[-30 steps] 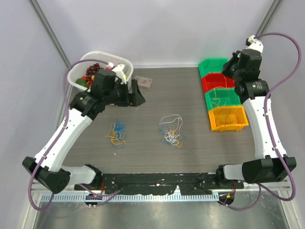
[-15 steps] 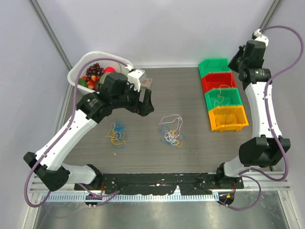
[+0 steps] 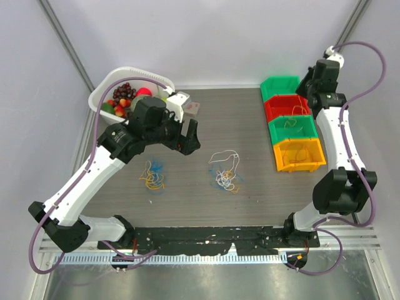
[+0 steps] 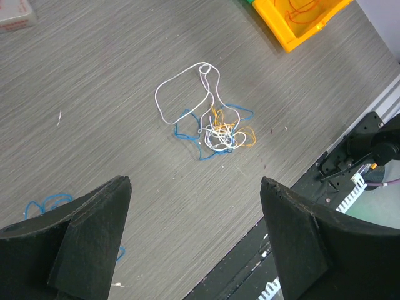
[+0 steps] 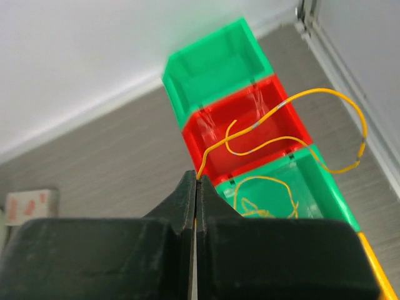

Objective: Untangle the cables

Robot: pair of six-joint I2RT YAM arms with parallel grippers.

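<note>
The left gripper (image 4: pixel 195 182) is wide open and holds nothing. It hangs over the grey table (image 4: pixel 94 94), near a tangle of white, blue and orange cables (image 4: pixel 215 128). A smaller tangle (image 3: pixel 152 175) lies well apart, to the left. The right gripper (image 5: pixel 195 181) is pinched tight on 1 thin yellow cable (image 5: pixel 331 91), up above the red bin (image 5: pixel 250 106) and a green bin (image 5: pixel 331 194).

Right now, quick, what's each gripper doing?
Left gripper: open, holding nothing.
Right gripper: shut on a yellow cable.
</note>
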